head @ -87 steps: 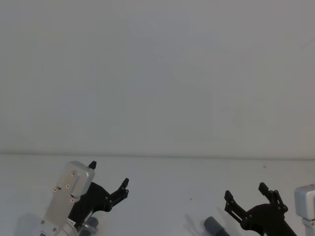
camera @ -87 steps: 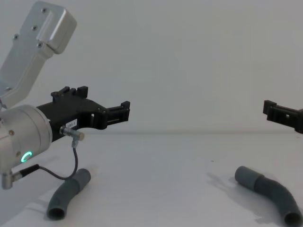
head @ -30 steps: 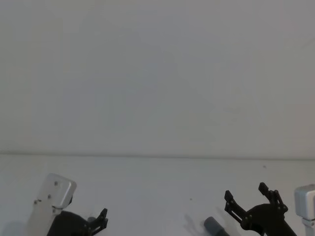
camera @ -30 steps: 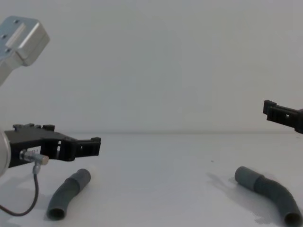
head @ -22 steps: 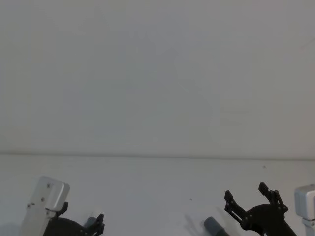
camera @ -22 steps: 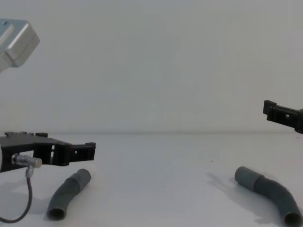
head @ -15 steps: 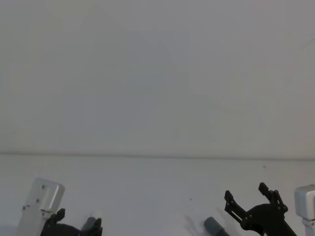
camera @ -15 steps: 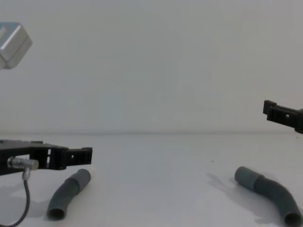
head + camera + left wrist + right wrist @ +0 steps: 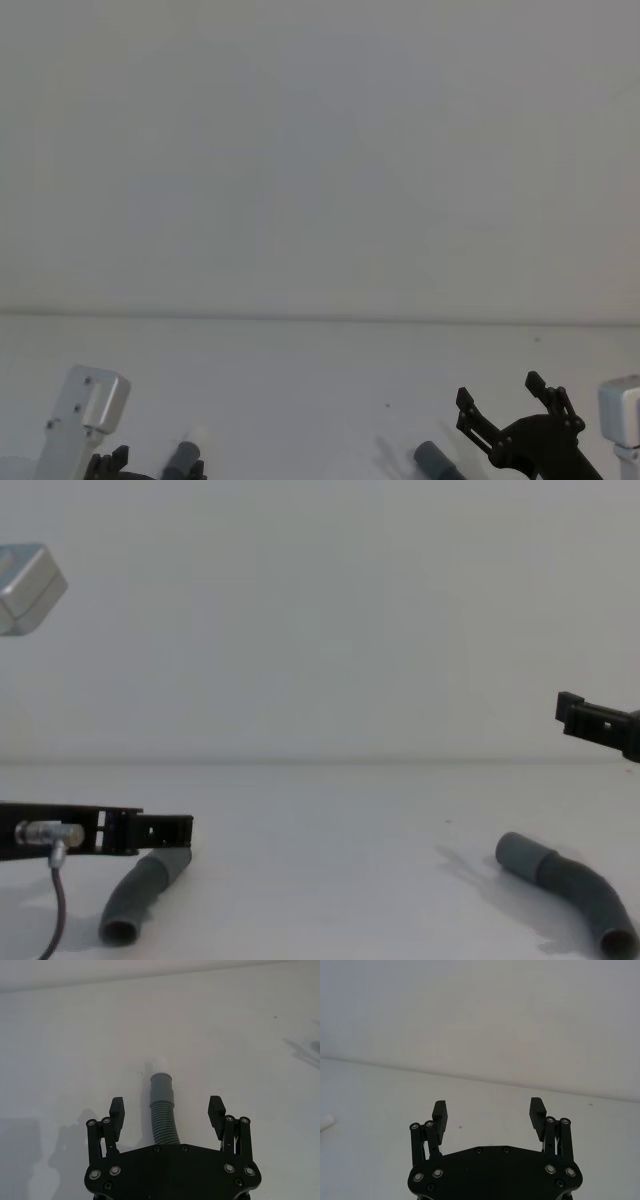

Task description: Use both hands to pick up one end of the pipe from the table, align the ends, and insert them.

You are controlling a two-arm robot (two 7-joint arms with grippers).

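Two dark-grey bent pipe pieces lie apart on the white table (image 9: pixel 330 865). The left piece (image 9: pixel 145 892) has a ribbed stretch, a smooth collar and a narrow white tip (image 9: pixel 160 1067). My left gripper (image 9: pixel 167 1106) is open and low over the table, its fingers (image 9: pixel 165 830) either side of that piece's ribbed stretch (image 9: pixel 164 1122) without touching it. The right piece (image 9: pixel 572 888) lies with a collar end (image 9: pixel 435 462) pointing toward the middle. My right gripper (image 9: pixel 499 390) is open and empty, held above the table over that piece.
A plain pale wall meets the table's far edge (image 9: pixel 320 761). A thin grey cable (image 9: pixel 55 905) hangs from my left wrist beside the left piece. The silver left arm link (image 9: pixel 28 575) sits high at the chest view's left. Bare table lies between the two pieces.
My left gripper has come down from well above the table and now straddles the left pipe piece, still open. The right gripper and both pipe pieces have not moved.
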